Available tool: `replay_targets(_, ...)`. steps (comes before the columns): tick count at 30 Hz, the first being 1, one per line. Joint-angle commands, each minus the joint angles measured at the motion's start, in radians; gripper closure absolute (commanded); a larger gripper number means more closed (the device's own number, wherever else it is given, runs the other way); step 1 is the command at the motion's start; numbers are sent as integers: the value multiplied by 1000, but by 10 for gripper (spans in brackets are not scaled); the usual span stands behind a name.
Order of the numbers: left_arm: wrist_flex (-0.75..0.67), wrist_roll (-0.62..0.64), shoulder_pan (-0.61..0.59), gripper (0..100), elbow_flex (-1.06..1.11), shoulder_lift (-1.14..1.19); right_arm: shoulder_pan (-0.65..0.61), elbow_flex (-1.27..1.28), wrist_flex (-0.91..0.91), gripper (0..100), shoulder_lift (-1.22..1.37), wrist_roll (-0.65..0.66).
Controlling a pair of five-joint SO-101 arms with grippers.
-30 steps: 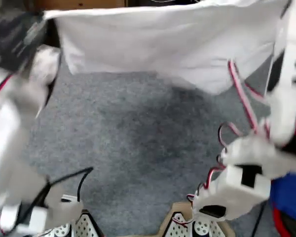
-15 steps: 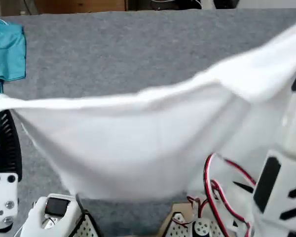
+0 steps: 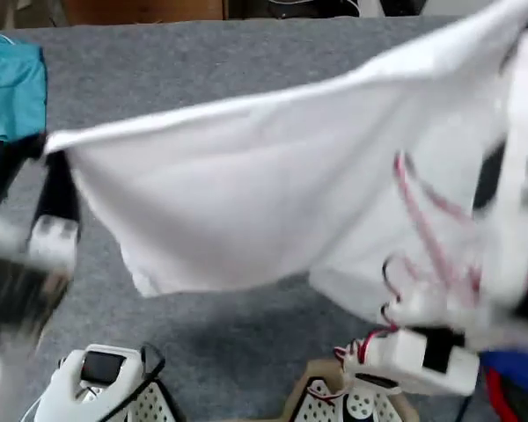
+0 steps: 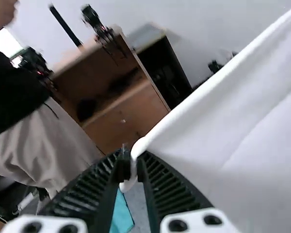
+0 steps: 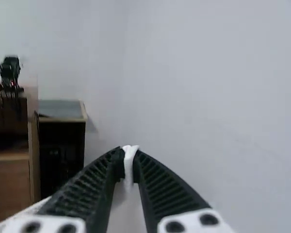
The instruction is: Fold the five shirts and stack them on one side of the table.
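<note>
Aloft, left pincer (image 4: pixel 128 162) and right pincer (image 5: pixel 129 160) clamp the white shirt (image 3: pixel 273 193) over grey table (image 3: pixel 246 347), wooden cabinet (image 4: pixel 114 94) behind.

White arms (image 3: pixel 418 359), red cables (image 3: pixel 415 209), black tools (image 4: pixel 130 158) (image 5: pixel 128 156)

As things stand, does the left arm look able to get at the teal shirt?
Probably not yet. The left gripper is shut on a corner of the white shirt, held above the table. The teal shirt lies nearby, uncovered, but the gripper would likely have to let go first.
</note>
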Motion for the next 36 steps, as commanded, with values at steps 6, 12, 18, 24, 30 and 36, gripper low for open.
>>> replay_targets(6,-454,-11,-92,982,385,177,-25,122,-212,994,312,3)
replay_targets(12,-873,-11,-158,982,660,337,-82,119,-341,994,555,6)
replay_targets(18,-1046,-11,-161,982,700,567,-117,119,-496,994,751,6)
replay_targets(24,-1053,-11,-163,982,528,825,-151,119,-667,994,875,6)
replay_targets(30,-1016,-6,-190,982,218,1095,-154,119,-749,994,906,0)
replay_targets(36,-758,-6,-230,982,-193,1285,-150,107,-793,994,909,0)
